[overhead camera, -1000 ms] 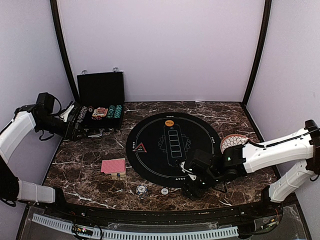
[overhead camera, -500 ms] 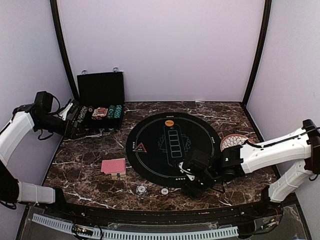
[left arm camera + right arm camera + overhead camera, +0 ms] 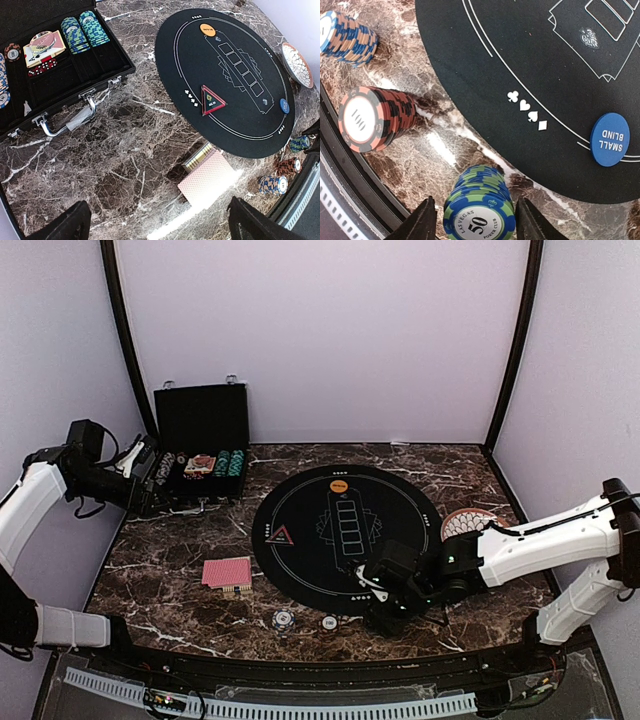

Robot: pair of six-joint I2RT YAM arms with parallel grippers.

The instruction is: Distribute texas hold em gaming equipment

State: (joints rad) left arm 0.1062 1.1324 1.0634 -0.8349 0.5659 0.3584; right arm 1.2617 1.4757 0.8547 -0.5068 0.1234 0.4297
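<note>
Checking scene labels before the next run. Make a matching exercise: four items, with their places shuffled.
Things:
1. 50 stack
2. orange button
3. cards
4. blue button

Places:
A. on the table, left of the mat
B. on the mat, by its near-right edge
C. between the fingers of the right gripper
D. on the mat, by its far edge

Pairs: 1-C, 2-D, 3-A, 4-B
</note>
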